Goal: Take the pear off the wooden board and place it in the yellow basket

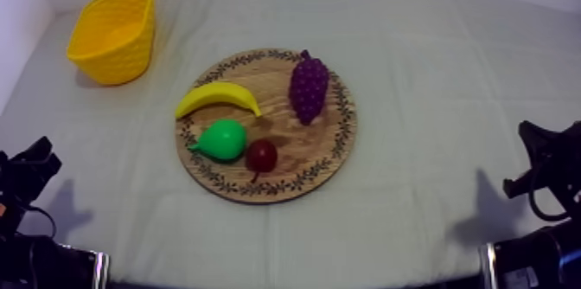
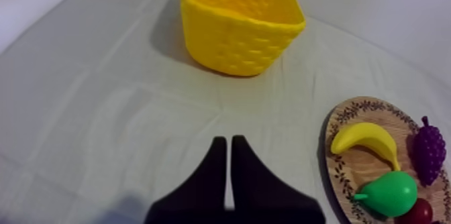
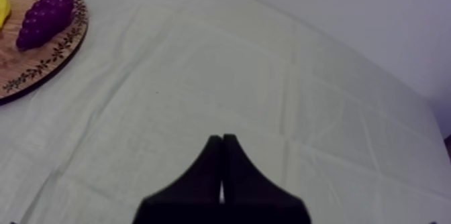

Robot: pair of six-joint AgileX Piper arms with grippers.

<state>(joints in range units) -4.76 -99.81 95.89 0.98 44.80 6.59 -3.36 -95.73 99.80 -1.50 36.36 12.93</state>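
- The pear [image 1: 223,139] is bright green, smooth and glossy. It lies on its side with the narrow stem end pointing to 9 o'clock.
- It sits on the wooden board [image 1: 304,147], around 8 o'clock and just inside the patterned rim.
- The banana [image 1: 218,98] curves right over the pear's 12 o'clock side. They're very close, and we can't tell if they touch.
- The small red fruit [image 1: 262,155] is tucked against the pear at its 4 o'clock, so it's boxed in on two sides.
- The bunch of grapes [image 1: 309,87] is at the board's 1 o'clock, well apart from the pear.
- The yellow basket [image 1: 112,33] stands upright on the cloth, out at 10 o'clock from the board, with its mouth open.
- Our left gripper [image 2: 225,139] sits at the table's 8 o'clock. Its fingers are pressed together in a thin wedge with nothing in them.
- Our right gripper [image 3: 221,137] is at 4 o'clock. It's also closed up tight and holding nothing, over bare cloth.
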